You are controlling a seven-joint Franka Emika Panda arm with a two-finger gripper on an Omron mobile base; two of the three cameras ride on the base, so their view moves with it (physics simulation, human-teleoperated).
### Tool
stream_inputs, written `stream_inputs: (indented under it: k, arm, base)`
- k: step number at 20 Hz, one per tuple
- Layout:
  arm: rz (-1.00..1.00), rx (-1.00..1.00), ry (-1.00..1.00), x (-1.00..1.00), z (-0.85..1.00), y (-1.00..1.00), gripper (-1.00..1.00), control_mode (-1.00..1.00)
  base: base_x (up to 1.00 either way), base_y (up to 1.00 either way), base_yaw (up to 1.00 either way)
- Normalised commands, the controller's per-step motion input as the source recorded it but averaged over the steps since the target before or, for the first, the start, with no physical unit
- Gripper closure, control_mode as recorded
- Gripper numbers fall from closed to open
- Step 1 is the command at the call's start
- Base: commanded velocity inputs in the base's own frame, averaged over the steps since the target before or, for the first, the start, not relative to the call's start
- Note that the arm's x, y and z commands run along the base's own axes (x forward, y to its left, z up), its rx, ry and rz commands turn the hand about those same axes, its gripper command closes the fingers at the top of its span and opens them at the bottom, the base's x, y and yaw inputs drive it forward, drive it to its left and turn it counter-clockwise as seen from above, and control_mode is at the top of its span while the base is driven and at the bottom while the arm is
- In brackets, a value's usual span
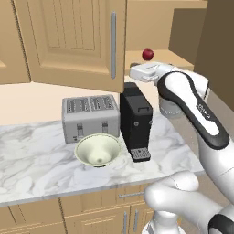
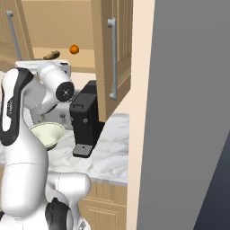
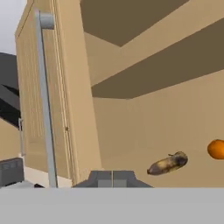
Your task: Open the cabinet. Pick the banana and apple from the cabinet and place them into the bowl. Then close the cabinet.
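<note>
Cabinet (image 1: pixel 73 41) open; picking begins. Gripper (image 3: pixel 112 177) fingers pressed together, empty, aimed inside near banana (image 3: pixel 168 163). Next: spread them first. Apple (image 1: pixel 147 55) seemingly further off.

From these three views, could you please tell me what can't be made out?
- Banana: left base view, out of sight.
- Orange ball: hand view, cut by the right edge.
- Bowl: right base view, half behind the arm.
- Apple: hand view, out of sight.

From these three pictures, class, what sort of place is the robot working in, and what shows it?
A kitchen, most likely: a toaster and a coffee machine stand on a marble counter, below an open wall cabinet holding fruit.
</note>
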Motion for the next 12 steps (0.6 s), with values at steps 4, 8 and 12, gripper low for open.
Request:
stream_inputs:
  k: [4,8,12]
  arm:
    - [0.14,0.00,0.00,0.31,-0.18,0.00,1.00,-1.00]
    - [0.12,0.00,0.00,0.30,-0.14,0.07,1.00,-1.00]
    - [0.12,0.00,0.00,0.08,-0.03,0.25,1.00,-1.00]
  base:
    - [0.00,0.00,0.00]
    - [0.00,0.00,0.00]
    - [0.00,0.00,0.00]
